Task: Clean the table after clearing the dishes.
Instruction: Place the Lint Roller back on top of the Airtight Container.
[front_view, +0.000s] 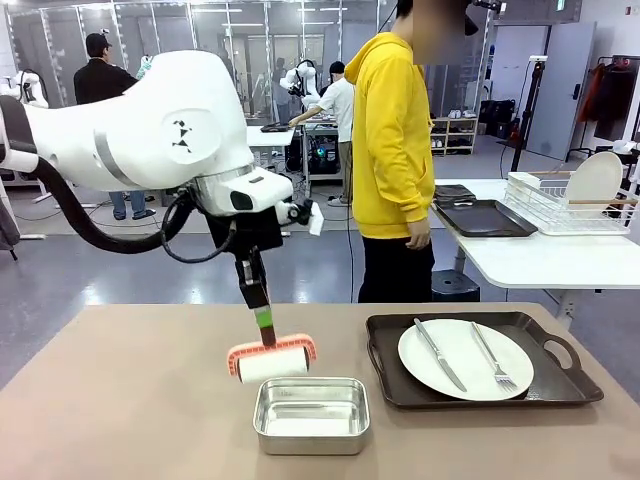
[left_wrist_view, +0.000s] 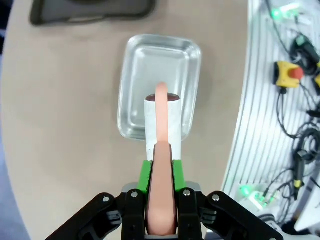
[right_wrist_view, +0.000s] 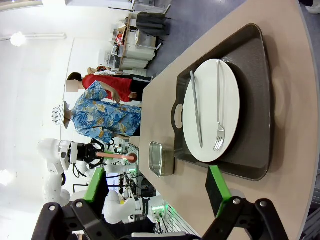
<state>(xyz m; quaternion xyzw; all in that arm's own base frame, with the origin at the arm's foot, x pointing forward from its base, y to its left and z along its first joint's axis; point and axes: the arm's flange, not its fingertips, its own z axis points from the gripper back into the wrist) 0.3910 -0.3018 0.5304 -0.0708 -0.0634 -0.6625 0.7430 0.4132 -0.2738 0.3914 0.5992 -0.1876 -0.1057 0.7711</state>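
At the near centre of the matte tan-brown table (front_view: 120, 400), the left tool (front_view: 263, 318) is clamped on the salmon-pink plastic handle of a cleaning roller (front_view: 272, 365) with a white cylindrical roll. The handle hangs vertically. The roll is held over the 12 o'clock rim of a shiny rectangular steel pan (front_view: 310, 440); whether the two touch cannot be told.

In the front view the roll's long axis runs from 9 to 3 o'clock, so cleaning strokes would be expected along the 12-to-6 line. Bare table top lies at 9 o'clock from the roller.

At 3 o'clock, just beside the pan, a dark brown rectangular handled tray (front_view: 385, 350) carries a round white glossy plate (front_view: 458, 345) with a metal knife (front_view: 440, 355) and a metal fork (front_view: 492, 355), both lying roughly along the 11-to-5 line. The dishes are therefore judged not yet cleared.

The right tool (right_wrist_view: 156, 190) is spread wide with nothing held. It faces this tray and is judged the nearer tool for it.

A person in a yellow hooded top (front_view: 390, 130) stands at 12 o'clock.
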